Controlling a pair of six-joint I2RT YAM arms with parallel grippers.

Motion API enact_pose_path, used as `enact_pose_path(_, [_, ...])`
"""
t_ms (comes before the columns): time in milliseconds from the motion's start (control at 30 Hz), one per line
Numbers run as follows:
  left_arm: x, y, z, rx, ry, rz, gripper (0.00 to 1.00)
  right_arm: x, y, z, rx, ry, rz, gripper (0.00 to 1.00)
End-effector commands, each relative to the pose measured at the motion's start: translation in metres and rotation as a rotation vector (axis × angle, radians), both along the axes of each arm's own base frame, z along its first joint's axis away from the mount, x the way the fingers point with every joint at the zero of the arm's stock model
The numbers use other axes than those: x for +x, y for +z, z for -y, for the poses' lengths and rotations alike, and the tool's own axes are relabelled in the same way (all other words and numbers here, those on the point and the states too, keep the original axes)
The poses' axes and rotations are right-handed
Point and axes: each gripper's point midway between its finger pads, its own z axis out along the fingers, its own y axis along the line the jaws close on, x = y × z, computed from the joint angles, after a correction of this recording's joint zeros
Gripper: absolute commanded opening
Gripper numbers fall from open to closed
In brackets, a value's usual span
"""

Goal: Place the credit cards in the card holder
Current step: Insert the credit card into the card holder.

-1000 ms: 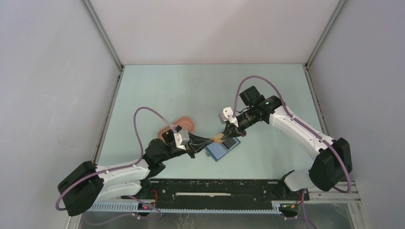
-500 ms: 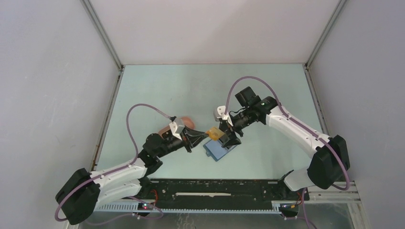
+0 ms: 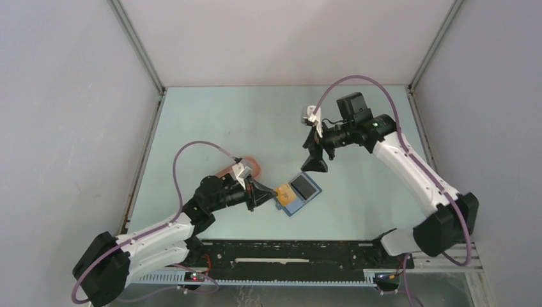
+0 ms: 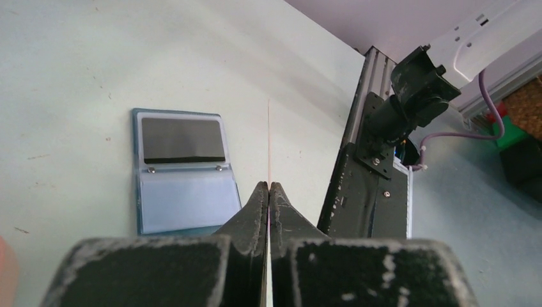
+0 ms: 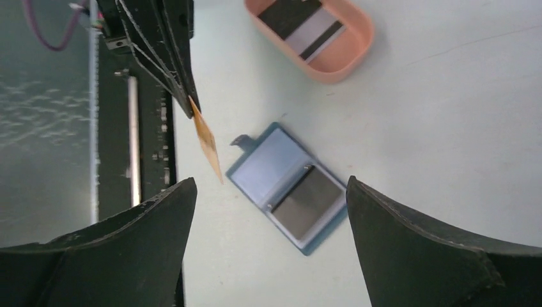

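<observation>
Two fingers of the left gripper (image 3: 273, 192) are clamped on a tan-orange card (image 3: 283, 193) at the left edge of the open blue card holder (image 3: 300, 199), which lies flat on the worktop (image 3: 243, 121). Farther back, the right gripper (image 3: 315, 163) hangs with fingers wide apart. A black card (image 5: 291, 13) lies in the pink tray (image 5: 358, 46).

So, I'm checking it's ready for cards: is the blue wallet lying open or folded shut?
Open. The wallet lies spread flat, its dark and clear inner pockets both facing up.

white arms (image 3: 409, 173), purple cables (image 4: 460, 135), black left pincer (image 4: 269, 192) and right pincer (image 5: 270, 192).
</observation>
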Motion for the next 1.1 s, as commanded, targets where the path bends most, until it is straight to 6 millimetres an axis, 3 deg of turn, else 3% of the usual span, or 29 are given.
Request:
enact_pose_path(0, [-0.002, 0.024, 0.008, -0.034, -0.056, -0.018, 0.00, -0.029, -0.023, -0.014, 0.081, 0.127, -0.320, 0.94])
enact_pose_path(100, [-0.004, 0.020, 0.014, -0.043, -0.093, -0.075, 0.00, -0.039, -0.032, -0.023, 0.096, 0.178, -0.391, 0.91])
enact_pose_path(433, [0.004, 0.015, 0.025, -0.092, -0.138, -0.178, 0.00, -0.036, -0.067, -0.033, 0.059, 0.173, -0.557, 0.90])
enact_pose_path(633, [0.008, 0.012, 0.027, -0.098, -0.148, -0.204, 0.00, -0.040, -0.084, -0.039, 0.012, 0.186, -0.593, 0.75])
enact_pose_path(767, [0.009, 0.013, 0.027, -0.112, -0.157, -0.213, 0.00, -0.048, -0.088, -0.046, -0.011, 0.225, -0.606, 0.61])
enact_pose_path(967, [0.010, 0.008, 0.024, -0.110, -0.147, -0.230, 0.00, -0.055, -0.084, -0.048, -0.023, 0.270, -0.626, 0.25])
enact_pose_path(1067, [0.011, 0.007, 0.023, -0.111, -0.141, -0.236, 0.00, -0.058, -0.082, -0.049, -0.016, 0.287, -0.629, 0.00])
